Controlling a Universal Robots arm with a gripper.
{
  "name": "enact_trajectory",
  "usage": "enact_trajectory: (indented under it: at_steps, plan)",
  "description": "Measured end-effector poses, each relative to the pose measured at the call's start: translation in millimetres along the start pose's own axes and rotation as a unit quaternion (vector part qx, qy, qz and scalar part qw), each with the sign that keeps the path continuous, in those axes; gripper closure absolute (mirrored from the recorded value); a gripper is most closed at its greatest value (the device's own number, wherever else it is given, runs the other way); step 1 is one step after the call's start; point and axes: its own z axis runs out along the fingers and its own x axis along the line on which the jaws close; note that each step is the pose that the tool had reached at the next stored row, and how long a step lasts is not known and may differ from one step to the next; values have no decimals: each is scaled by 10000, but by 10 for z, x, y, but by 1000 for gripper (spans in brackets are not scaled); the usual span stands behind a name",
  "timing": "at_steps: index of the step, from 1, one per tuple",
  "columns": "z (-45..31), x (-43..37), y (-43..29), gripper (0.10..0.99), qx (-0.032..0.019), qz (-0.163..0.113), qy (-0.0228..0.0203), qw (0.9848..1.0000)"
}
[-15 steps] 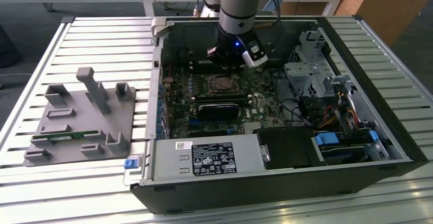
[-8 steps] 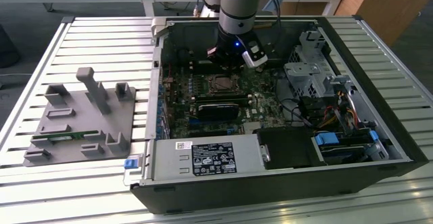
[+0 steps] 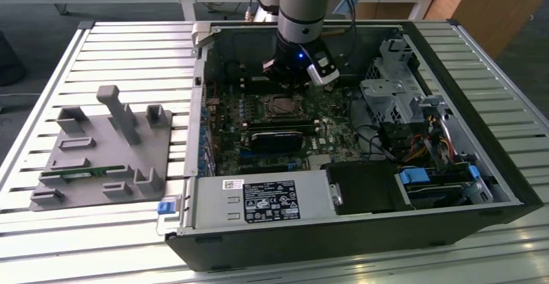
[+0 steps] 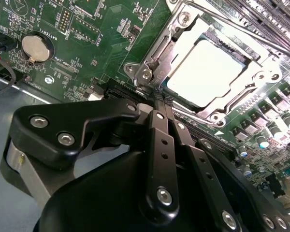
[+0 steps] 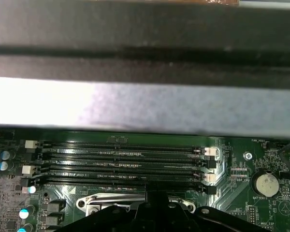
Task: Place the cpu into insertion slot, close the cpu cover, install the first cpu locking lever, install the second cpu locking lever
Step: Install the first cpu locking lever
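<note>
The cpu point(image 4: 208, 72) lies flat in the insertion slot point(image 3: 281, 106), its silvery top showing through the window of the cpu cover point(image 4: 176, 34). The cover lies down over it. A thin metal locking lever point(image 4: 195, 118) runs along the socket edge nearest my fingers. My gripper point(image 4: 159, 96) is shut with nothing seen between the fingers, and its tips rest at that socket edge, beside a corner screw. In the exterior view the gripper point(image 3: 290, 86) hangs inside the open computer case just behind the socket. The first wrist view shows the gripper point(image 5: 146, 200) above the socket's silver rim.
Long black memory slots point(image 5: 125, 159) lie beside the socket, with a coin battery point(image 4: 37, 47) further off. A black graphics card point(image 3: 276, 139) sits in front of the socket, and a drive cage point(image 3: 390, 94) at the exterior view's right. A grey fixture point(image 3: 107, 149) stands on the slatted table.
</note>
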Motion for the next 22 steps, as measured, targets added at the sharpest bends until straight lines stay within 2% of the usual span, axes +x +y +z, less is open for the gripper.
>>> enact_trajectory:
  at_steps: [5,17,19,22]
  plan:
    - [-6,0,1,980,4,0,-1,10000]
    - [34,-2,9,980,251,-3,4,9997]
    - [41,-3,17,980,276,-3,7,9996]
    - [47,-8,35,980,286,-2,12,9996]
